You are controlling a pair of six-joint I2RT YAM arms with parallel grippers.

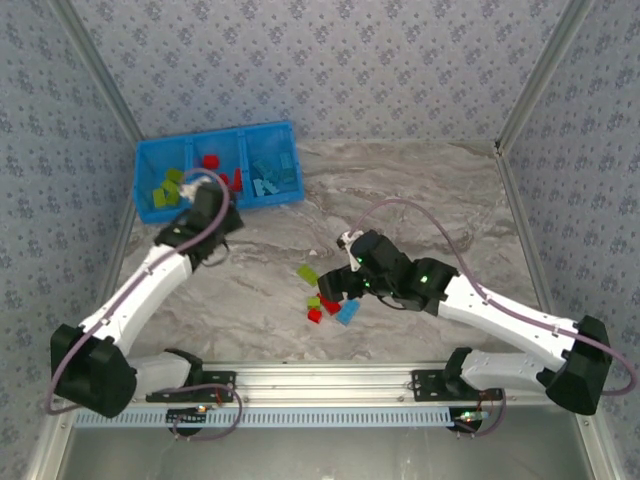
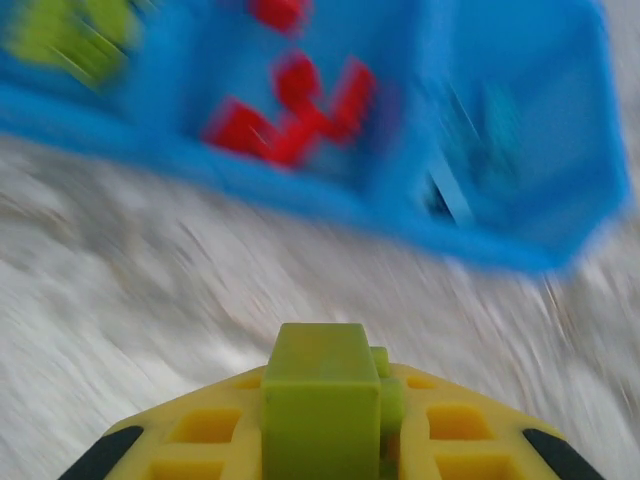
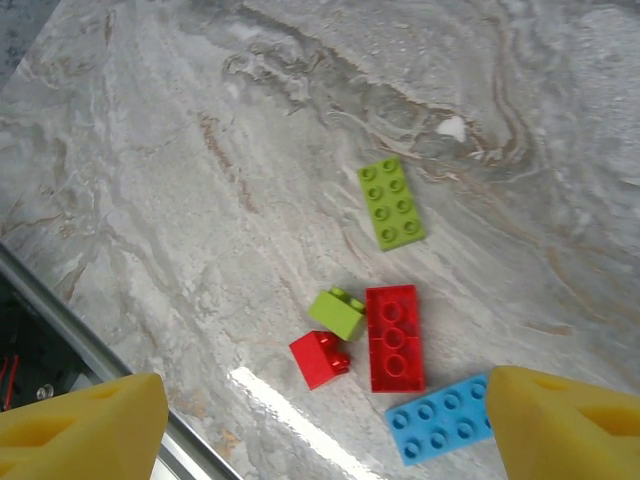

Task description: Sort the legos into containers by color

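Note:
A lime green lego (image 2: 320,365) is pinched between the yellow fingers of my left gripper (image 2: 324,392), which is shut on it. That gripper (image 1: 205,200) hovers at the near edge of the blue bin of containers (image 1: 268,132), whose compartments hold green (image 1: 165,186), red (image 1: 213,166) and light blue (image 1: 270,176) legos. My right gripper (image 3: 322,402) is open above a loose cluster on the table: a green plate (image 3: 391,203), a small green brick (image 3: 336,313), a small red brick (image 3: 320,358), a long red brick (image 3: 394,337) and a blue plate (image 3: 438,430).
The metal rail (image 1: 330,378) runs along the table's near edge, close to the loose cluster (image 1: 325,305). Patterned walls close in the back and sides. Bare marble tabletop (image 1: 430,200) lies between the bin and the right wall.

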